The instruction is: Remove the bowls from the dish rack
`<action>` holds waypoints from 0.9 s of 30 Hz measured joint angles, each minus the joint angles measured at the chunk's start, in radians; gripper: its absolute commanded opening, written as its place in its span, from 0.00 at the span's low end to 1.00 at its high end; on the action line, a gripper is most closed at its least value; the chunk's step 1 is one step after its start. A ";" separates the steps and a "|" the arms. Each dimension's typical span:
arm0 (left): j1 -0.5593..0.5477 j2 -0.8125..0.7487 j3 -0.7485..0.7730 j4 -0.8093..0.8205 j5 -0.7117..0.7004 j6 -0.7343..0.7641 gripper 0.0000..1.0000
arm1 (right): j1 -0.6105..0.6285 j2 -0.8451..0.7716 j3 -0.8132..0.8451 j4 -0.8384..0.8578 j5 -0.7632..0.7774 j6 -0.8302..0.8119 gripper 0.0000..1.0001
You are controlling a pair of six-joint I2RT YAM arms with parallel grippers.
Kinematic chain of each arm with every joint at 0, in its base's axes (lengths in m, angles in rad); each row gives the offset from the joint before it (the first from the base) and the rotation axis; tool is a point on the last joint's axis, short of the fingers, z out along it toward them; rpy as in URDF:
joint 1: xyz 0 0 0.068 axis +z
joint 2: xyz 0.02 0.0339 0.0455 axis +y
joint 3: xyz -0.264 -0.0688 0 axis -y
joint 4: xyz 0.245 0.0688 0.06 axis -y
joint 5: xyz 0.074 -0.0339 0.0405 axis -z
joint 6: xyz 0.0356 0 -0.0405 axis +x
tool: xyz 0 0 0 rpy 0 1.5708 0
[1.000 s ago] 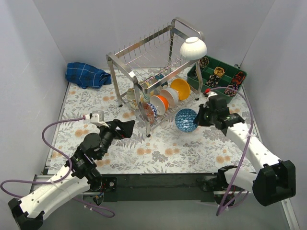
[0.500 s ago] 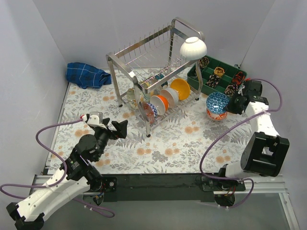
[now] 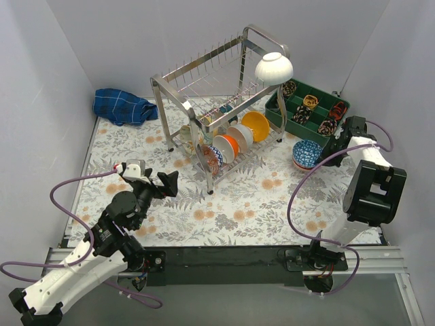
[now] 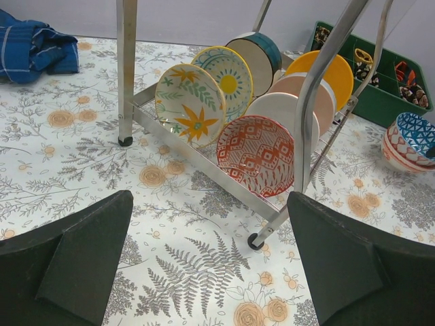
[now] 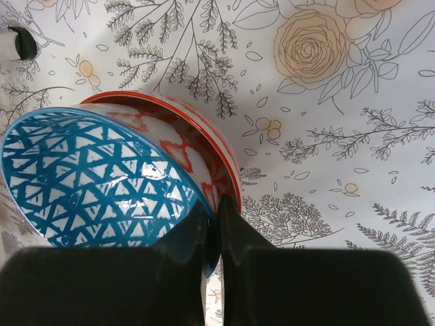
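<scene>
Blue cloth (image 3: pixel 124 106): bunched up at the far left corner of the floral table (image 3: pixel 224 210), well apart from everything else.
Left gripper (image 3: pixel 165 183): hovering well above the table in front of the dish rack, jaws spread wide and gripping nothing. In the wrist view its fingers (image 4: pixel 88 251) frame the rack's lower tier.
Dish rack (image 3: pixel 204 81): shiny steel, standing centre-back on tall legs.
Lower tier: bowls on edge in rows. There's a cream floral bowl (image 4: pixel 190 105) towards the left, a red patterned bowl (image 4: pixel 257 155) up front and an orange bowl (image 4: pixel 333 71) at the right end.
White bowl (image 3: pixel 274 68): perched on the upper tier's right corner.
Blue bowl (image 3: pixel 307 153): out of the rack! It sits on the table to the rack's right, nested inside a red-and-white bowl (image 5: pixel 183 146).
Green tray (image 3: pixel 309 109): just behind that stack, small items in its compartments.
Right gripper (image 3: pixel 329 148): down at the stack, jaws pinched narrow on the blue bowl's rim, one finger inside and one outside.
</scene>
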 measured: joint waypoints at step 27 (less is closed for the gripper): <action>0.006 -0.006 0.000 -0.004 -0.001 0.002 0.98 | 0.003 -0.244 0.162 -0.110 0.011 -0.090 0.84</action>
